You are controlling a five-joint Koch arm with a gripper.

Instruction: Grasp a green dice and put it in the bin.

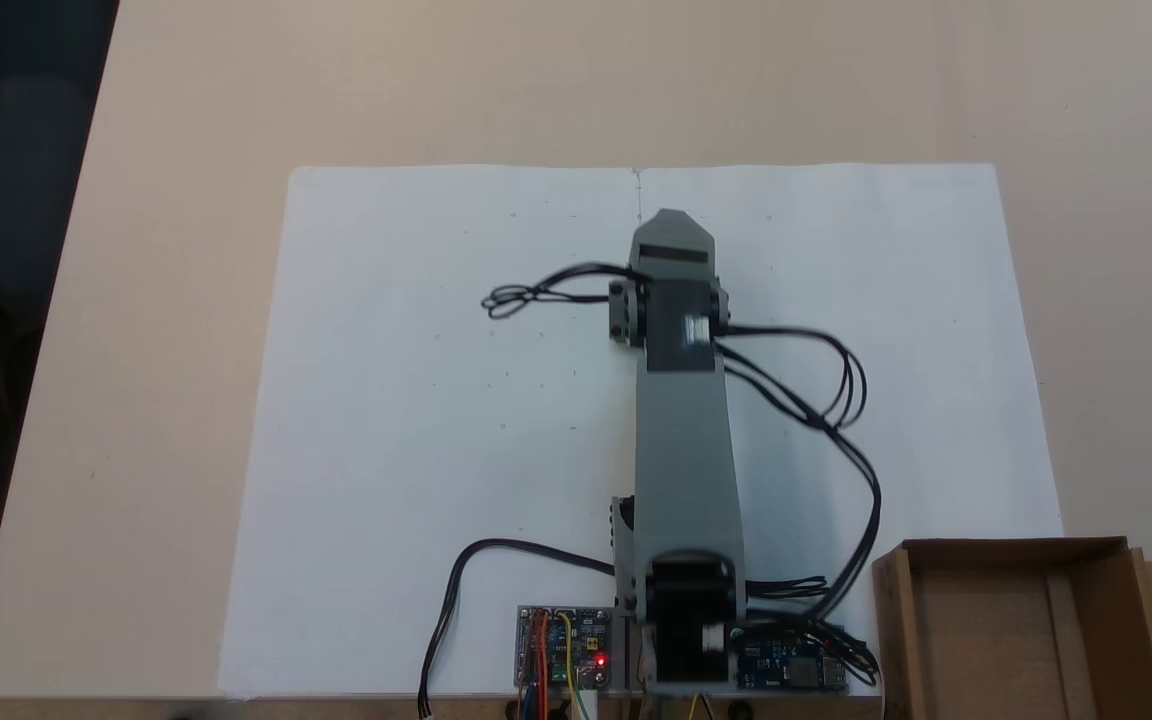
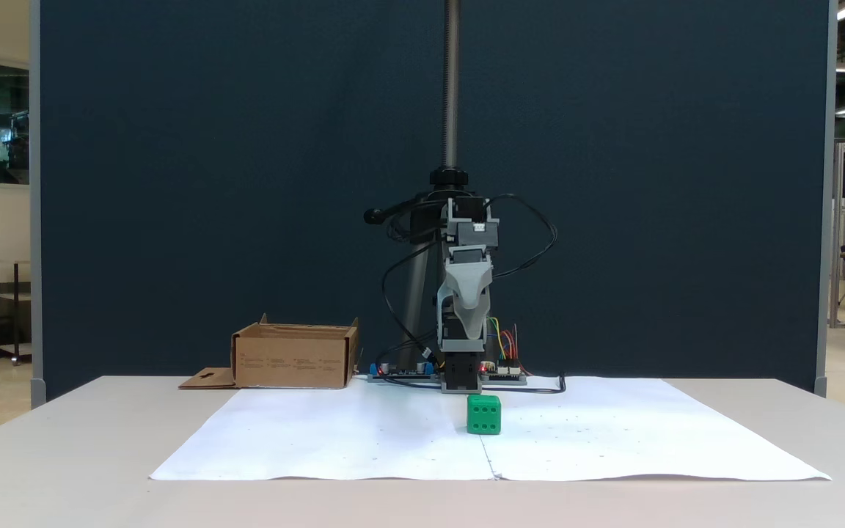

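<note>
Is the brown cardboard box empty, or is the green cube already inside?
Empty: brown cardboard box shows bare floor; green cube sits on white paper.

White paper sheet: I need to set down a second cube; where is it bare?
In a fixed view, bare: the white paper sheet left of the grey arm, below the black cable loop, and its far-right strip beyond the black cables. Crowded: the circuit boards at the arm's base, and the brown cardboard bin beside them.

Open paper (image 2: 364,440) around green dice (image 2: 483,415)
</note>
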